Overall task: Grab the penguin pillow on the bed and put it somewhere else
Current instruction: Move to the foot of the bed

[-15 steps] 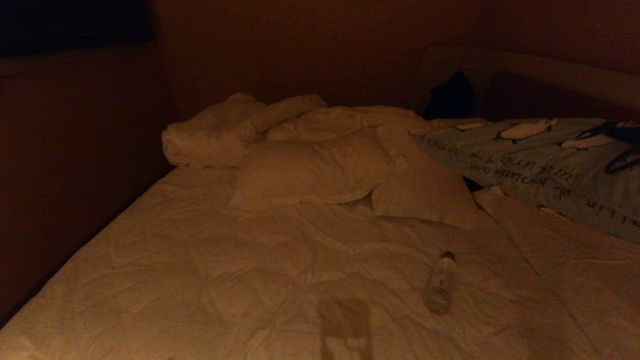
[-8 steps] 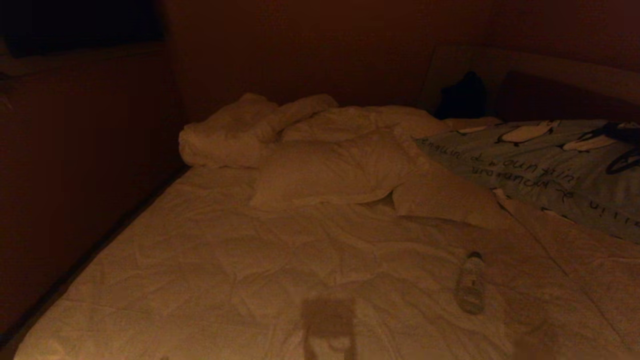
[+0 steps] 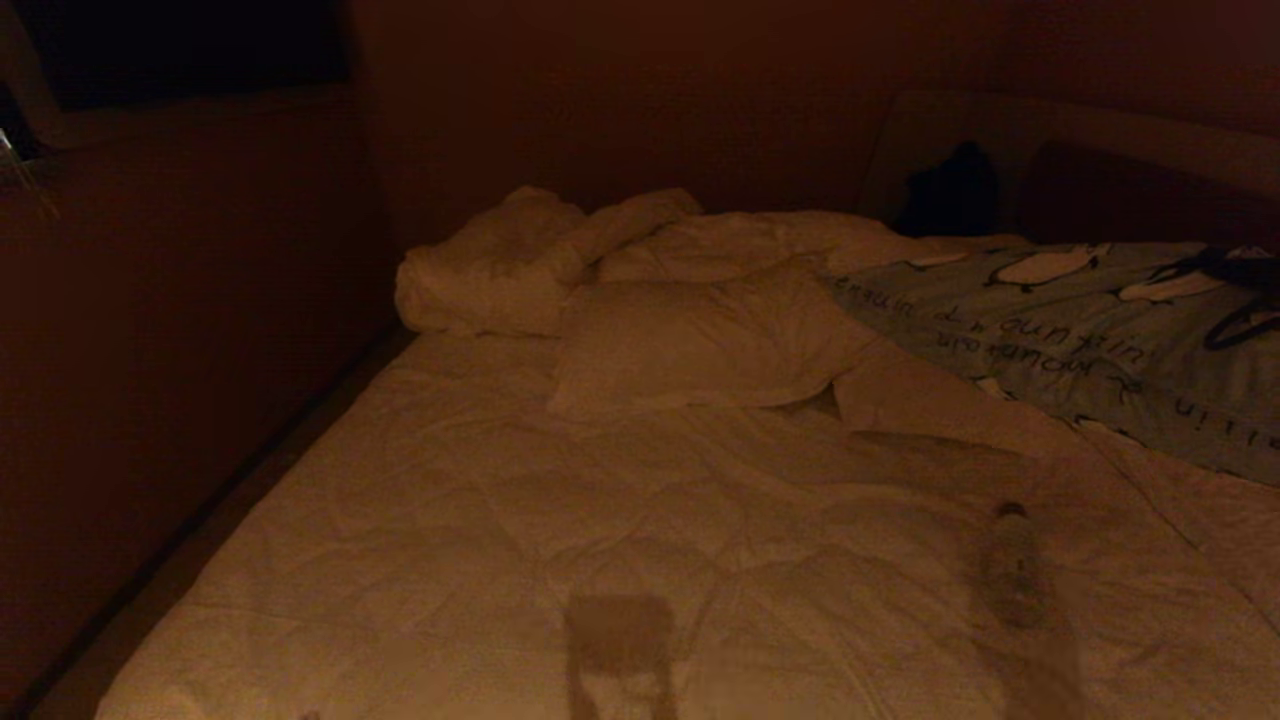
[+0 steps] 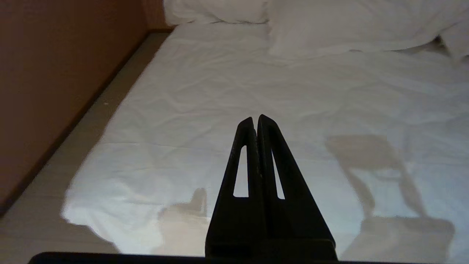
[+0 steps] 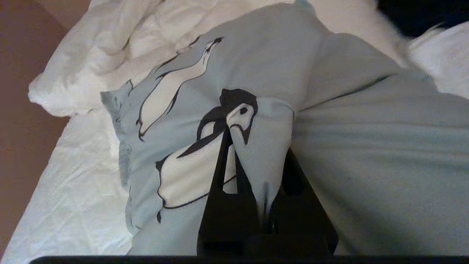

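Over the last second the whole head view has slid: the wall, duvet, pillows and bottle all sit further right in the picture than before, while the penguin pillow has kept nearly its same place near the right edge. That reads as the base or torso turning, with the pillow carried along by the arm, so the move seems under way, not the pick.

Going left to right: a dark wall (image 3: 180, 330) runs along the left side of the bed (image 3: 500, 520), with a narrow strip of floor (image 4: 47, 205) between them. The left hand (image 4: 255, 123) hangs over the near left part of the bedding, its fingers pressed together and holding nothing. Past the bed's middle lies a rumpled duvet (image 3: 490, 270) at the far end, with a plain pillow (image 3: 700, 345) in front of it. A bottle (image 3: 1012, 565) lies on its side on the near right bedding. The pillow (image 3: 1060, 330) stretches across the far right, below the headboard (image 3: 1100, 130).

The right hand (image 5: 256, 205) is clamped tight on a pinched fold of the pillow's cloth, right at a printed penguin.

For room, the wide flat stretch of bedding in the near left and middle is the free ground. I would judge the bottle the main thing to steer past, and the left edge beside the wall a place where the pillow could slip off.
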Available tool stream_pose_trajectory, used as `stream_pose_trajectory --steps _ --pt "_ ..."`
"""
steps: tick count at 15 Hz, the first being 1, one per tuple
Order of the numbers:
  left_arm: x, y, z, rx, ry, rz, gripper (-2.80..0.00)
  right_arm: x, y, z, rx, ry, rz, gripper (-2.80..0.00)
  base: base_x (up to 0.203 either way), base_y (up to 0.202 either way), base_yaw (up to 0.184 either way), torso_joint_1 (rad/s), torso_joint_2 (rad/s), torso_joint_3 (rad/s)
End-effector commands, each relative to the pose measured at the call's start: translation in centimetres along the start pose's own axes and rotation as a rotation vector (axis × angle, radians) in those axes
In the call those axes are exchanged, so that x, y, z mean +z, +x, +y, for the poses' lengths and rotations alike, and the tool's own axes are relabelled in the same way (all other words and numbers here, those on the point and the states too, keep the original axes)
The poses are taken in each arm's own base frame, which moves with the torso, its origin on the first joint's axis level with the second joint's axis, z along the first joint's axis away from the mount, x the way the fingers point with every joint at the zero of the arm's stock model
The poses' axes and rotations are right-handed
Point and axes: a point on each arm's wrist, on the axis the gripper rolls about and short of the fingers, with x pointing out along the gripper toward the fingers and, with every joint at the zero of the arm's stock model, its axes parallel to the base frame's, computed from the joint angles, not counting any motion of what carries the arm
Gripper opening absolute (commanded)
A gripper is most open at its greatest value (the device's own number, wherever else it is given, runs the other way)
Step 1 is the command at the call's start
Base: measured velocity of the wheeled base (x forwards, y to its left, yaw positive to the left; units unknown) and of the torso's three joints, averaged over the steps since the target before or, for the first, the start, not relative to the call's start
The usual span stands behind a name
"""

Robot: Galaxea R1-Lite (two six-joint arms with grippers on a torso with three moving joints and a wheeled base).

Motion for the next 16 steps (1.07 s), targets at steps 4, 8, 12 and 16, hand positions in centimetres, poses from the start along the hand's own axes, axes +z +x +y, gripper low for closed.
stream_pose_trajectory --steps 4,8,12,16 --pt "0.0 0.0 0.0 0.002 0.0 -0.002 -2.8 -0.3 0.5 0.5 0.018 0.0 0.01 -2.8 0.0 0.193 -0.001 0.003 0.0 0.0" --pt "0.0 0.0 0.0 0.0 0.0 0.001 -2.8 -1.0 1.0 1.4 0.043 0.002 0.029 -2.8 0.0 0.194 0.0 0.003 0.0 0.002" --pt "0.0 0.0 0.0 0.002 0.002 0.0 -2.8 -1.6 1.5 2.2 0.075 -0.007 0.031 -2.8 0.0 0.195 -0.001 0.003 0.0 0.005" --pt "0.0 0.0 0.0 0.002 0.002 0.0 -2.8 -2.0 1.9 3.3 0.086 -0.012 0.036 -2.8 0.0 0.194 -0.001 0.0 0.0 0.003"
